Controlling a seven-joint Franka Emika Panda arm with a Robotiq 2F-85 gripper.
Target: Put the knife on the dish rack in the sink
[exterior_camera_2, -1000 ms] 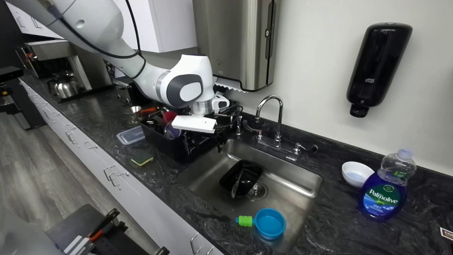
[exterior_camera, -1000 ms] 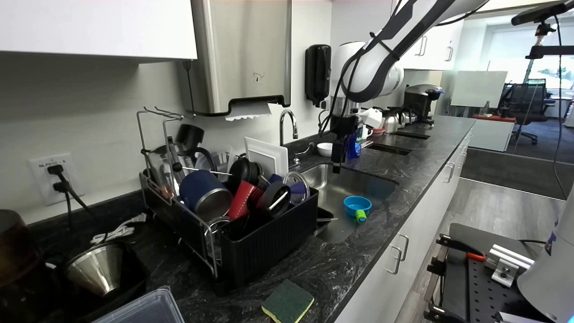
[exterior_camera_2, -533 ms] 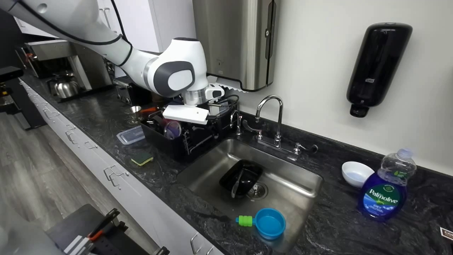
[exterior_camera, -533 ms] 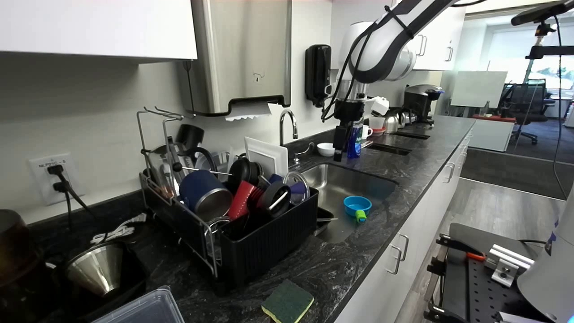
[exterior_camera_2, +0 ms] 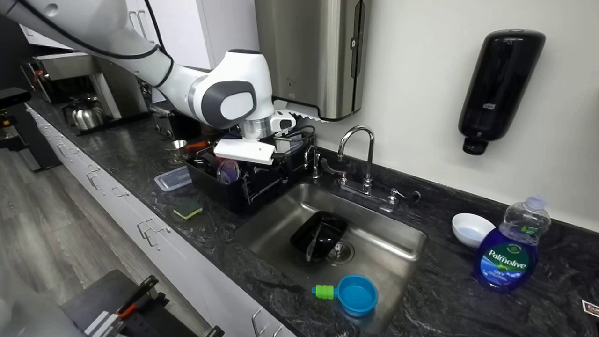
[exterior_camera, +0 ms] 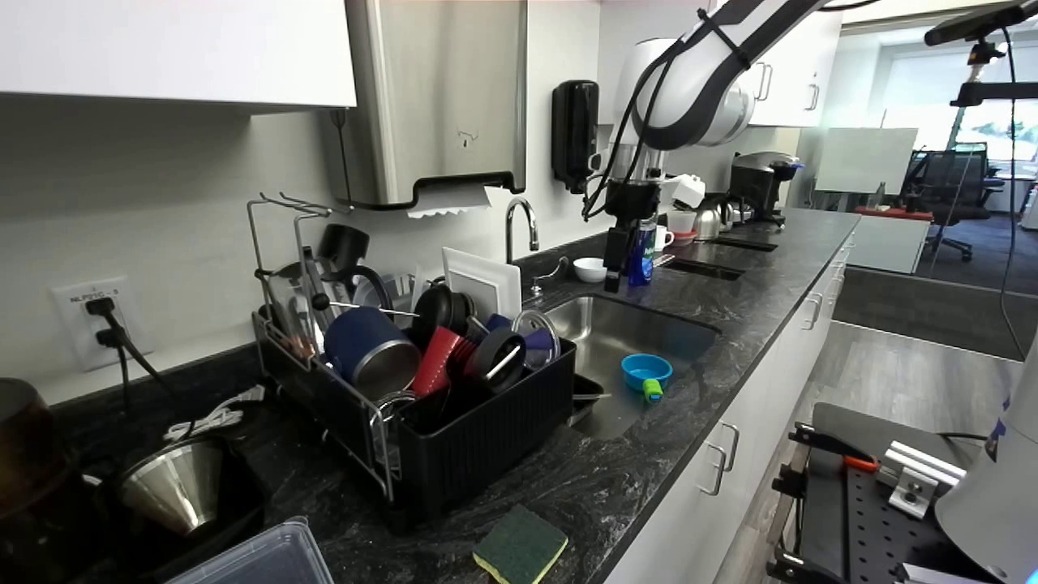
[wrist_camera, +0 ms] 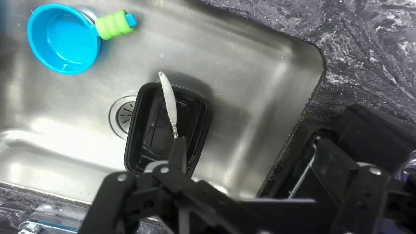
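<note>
Silvery knife [wrist_camera: 169, 99] in a black tray [wrist_camera: 154, 126] — blade tip jutting past the rim — inside the sink [wrist_camera: 234, 68], blue cup [wrist_camera: 63, 40] apart, gripper [wrist_camera: 250, 146] spread wide

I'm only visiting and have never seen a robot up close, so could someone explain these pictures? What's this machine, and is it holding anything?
The big white machine is a robot arm, ending in a black claw that works like a hand. Two views look on from outside the robot, from different places; the third is from its wrist, looking down past the claw. The steel sink holds a black tub and a blue cup with a green handle. A silvery knife lies in the tub, the end of its blade sticking out over the rim. Beside the sink stands a crowded black dish rack, and a sponge lies on the dark counter. The claw is spread wide and holds nothing.
</note>
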